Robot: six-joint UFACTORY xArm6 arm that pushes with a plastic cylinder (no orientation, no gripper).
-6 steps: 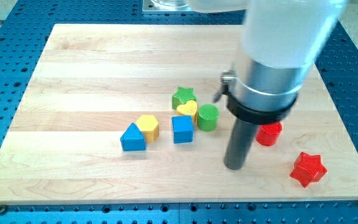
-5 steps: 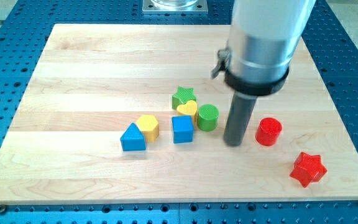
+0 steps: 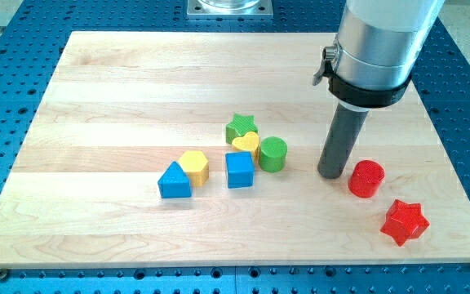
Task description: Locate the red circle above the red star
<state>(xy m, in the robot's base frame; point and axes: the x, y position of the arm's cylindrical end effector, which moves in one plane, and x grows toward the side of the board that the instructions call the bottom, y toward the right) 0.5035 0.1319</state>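
Just right of my tip [image 3: 330, 174], the red circle [image 3: 366, 178], upper-left of the red star [image 3: 404, 221].

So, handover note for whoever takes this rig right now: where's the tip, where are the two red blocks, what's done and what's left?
Tip: my tip is on the board, just off the red circle's view-left side, close to it; contact can't be confirmed.
Blocks: the red circle sits up and to the view's left of the red star, a small gap between them.
Done: circle is near the star.
Left: likely nudge the circle toward the view's right so it sits straight above the star.
Other blocks cluster at mid-board, clear of this.
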